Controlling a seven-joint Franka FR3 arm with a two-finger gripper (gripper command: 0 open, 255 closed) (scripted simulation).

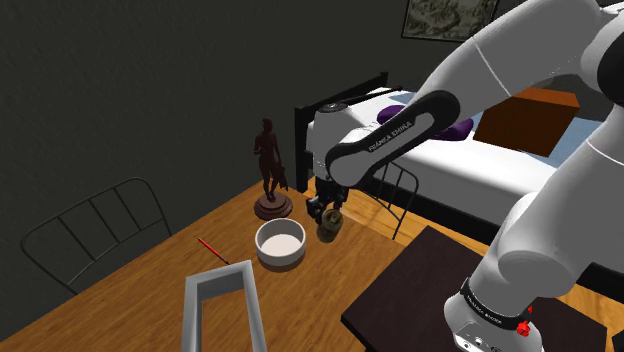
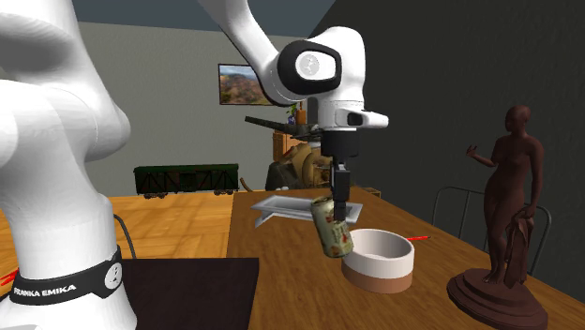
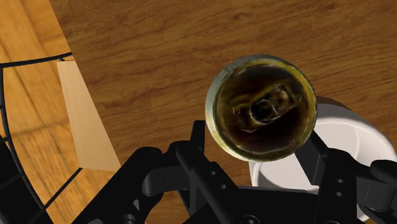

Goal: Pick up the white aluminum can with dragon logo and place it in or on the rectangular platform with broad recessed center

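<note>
Can [image 2: 331,227], greenish-brown with red marks I cannot read, hangs tilted above the worktop [image 1: 140,300], pinched tight in the claw [image 2: 339,208]. "FRANKA EMIKA" is written on the arm [image 2: 56,169]. Just beside the can sits a white bowl [image 2: 380,258], then a brown statue [image 2: 506,216]. A grey tray [image 2: 281,204] lies further along the worktop, apart from the can.

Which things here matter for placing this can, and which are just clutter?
Job: black gripper, the olive-tan can it holds, grey rectangular recessed tray.
Clutter: round white bowl, dark brown figure statue, thin red stick.
</note>
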